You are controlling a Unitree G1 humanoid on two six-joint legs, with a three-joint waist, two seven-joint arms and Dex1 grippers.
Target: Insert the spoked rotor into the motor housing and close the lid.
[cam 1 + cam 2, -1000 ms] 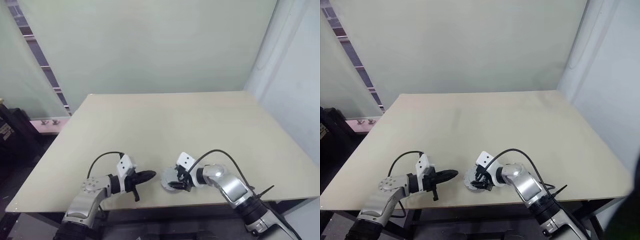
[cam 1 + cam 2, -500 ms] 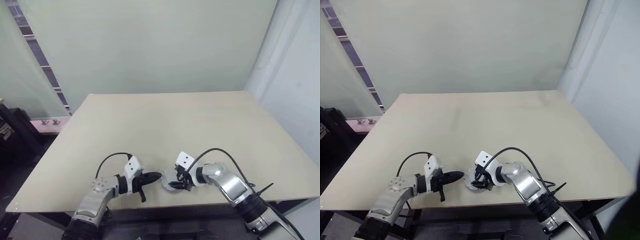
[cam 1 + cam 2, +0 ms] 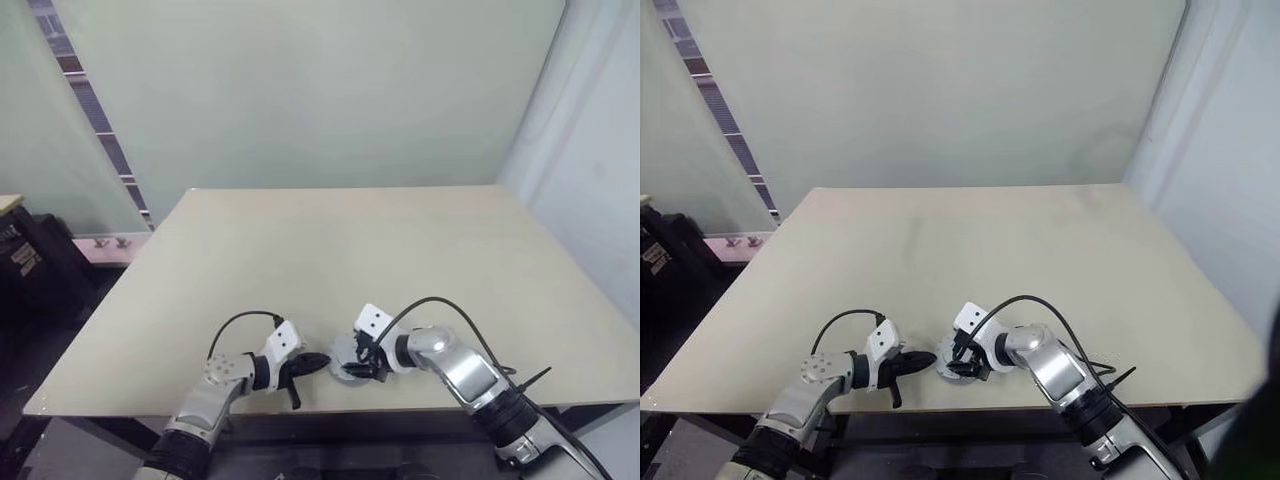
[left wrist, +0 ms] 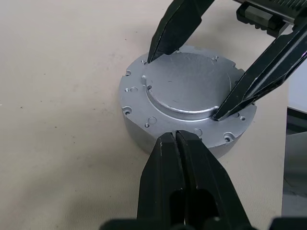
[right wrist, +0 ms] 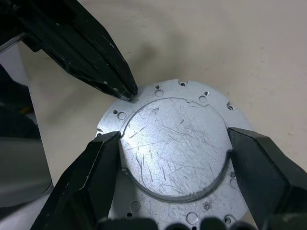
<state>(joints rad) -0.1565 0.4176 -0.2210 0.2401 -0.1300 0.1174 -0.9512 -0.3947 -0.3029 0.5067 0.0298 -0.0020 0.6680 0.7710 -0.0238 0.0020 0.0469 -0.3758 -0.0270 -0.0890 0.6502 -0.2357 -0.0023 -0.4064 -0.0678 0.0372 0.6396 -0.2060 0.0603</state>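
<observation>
— So, what is the left gripper [image 4: 176, 135] doing?
— Its two fingers are pressed tight together with nothing in them. The tips rest on the rim of the round metal motor housing [image 4: 144, 120] right in front of it.
— And the right gripper [image 5: 173, 152]?
— It is wide open, one finger on each side of the raised lid [image 5: 175, 151], touching its edges.
— Where is the spoked rotor?
— I can't see it. The lid covers the top, so I think it is already inside.
— What's left?
— Maybe just pushing the lid fully down.
</observation>
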